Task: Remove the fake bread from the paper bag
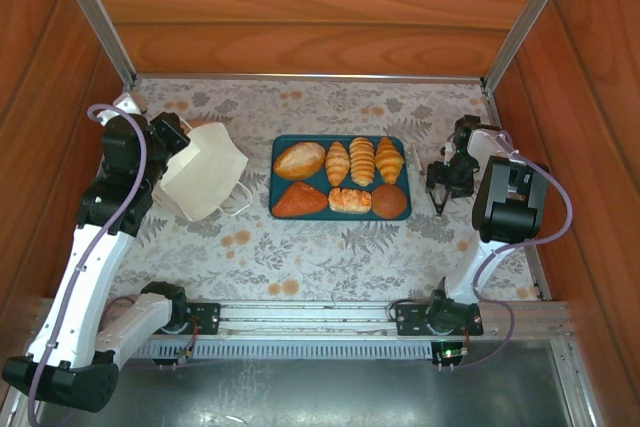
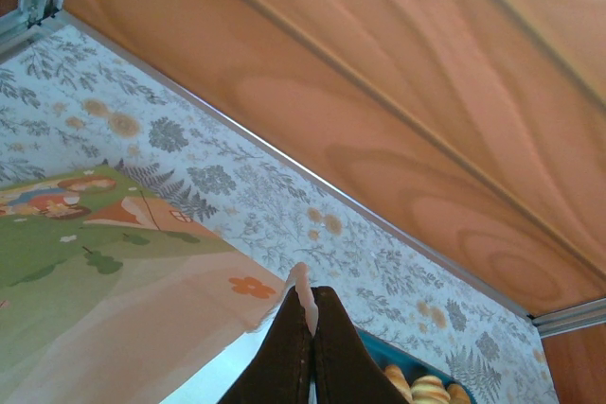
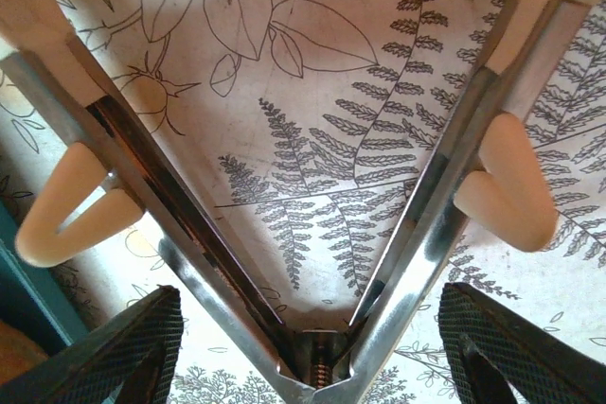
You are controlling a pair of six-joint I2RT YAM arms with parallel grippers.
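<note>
Several golden-brown fake bread pieces (image 1: 340, 177) lie in two rows on a teal tray (image 1: 280, 142): an oval roll, ridged croissants, a triangular piece, a round bun. The white paper bag (image 1: 205, 169) lies tilted on its side left of the tray. My left gripper (image 1: 175, 137) is shut on its paper edge. In the left wrist view my left gripper (image 2: 310, 305) pinches a thin paper rim, with the bag's green printed panel (image 2: 95, 262) to the left and croissants (image 2: 421, 390) at the bottom. My right gripper (image 3: 312, 319) is open right of the tray, straddling metal tongs.
Metal tongs (image 3: 312, 366) with cream tips lie spread in a V on the fern-printed cloth, their hinge between my right fingers; from above the tongs (image 1: 437, 202) sit just right of the tray. Wooden walls (image 1: 300, 7) enclose the back and both sides.
</note>
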